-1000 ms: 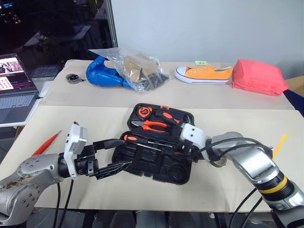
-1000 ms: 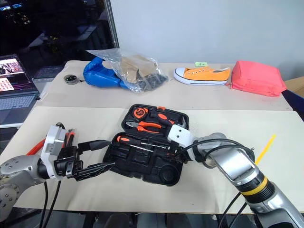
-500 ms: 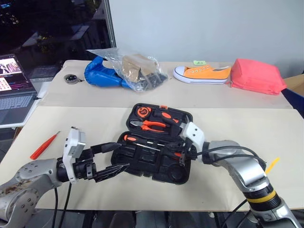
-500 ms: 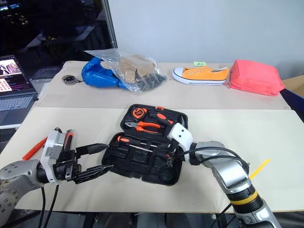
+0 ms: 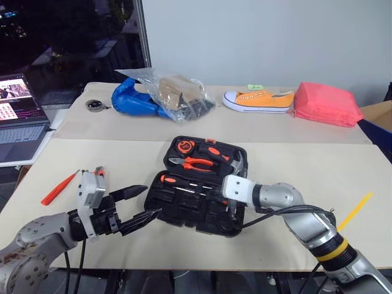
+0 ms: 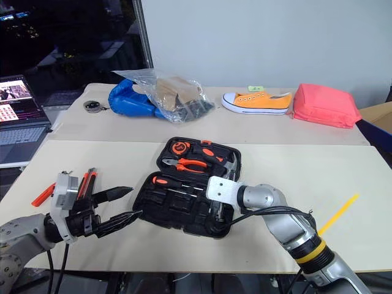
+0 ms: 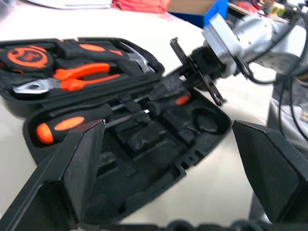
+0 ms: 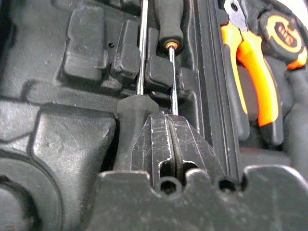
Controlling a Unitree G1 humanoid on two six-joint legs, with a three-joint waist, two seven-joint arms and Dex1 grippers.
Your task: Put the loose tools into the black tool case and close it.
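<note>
The black tool case (image 5: 184,205) lies open mid-table. Two black-and-orange screwdrivers (image 7: 67,126) lie head to tail in its near half. My right gripper (image 8: 169,115) is shut, and its tips rest on the shaft end of one screwdriver, beside the other's handle (image 8: 134,111). My left gripper (image 5: 149,201) stands open and holds nothing, just off the case's near-left corner. A slim red tool (image 5: 59,187) lies on the table to the left. A black-and-orange tool (image 6: 87,181) is partly hidden behind my left wrist. A small grey roll (image 5: 94,105) sits at the back left.
The case lid holds an orange tape measure (image 5: 184,146), pliers (image 5: 197,163) and a hammer (image 5: 236,160). At the back are a plastic bag on a blue item (image 5: 165,95), an orange shoe (image 5: 257,100) and a pink pouch (image 5: 324,104). A laptop (image 5: 21,125) sits far left, a yellow strip (image 5: 355,211) to the right.
My right gripper has shut and sunk into the case's near half. The left gripper has drawn back a little to the left, still open. The camera has shifted.
</note>
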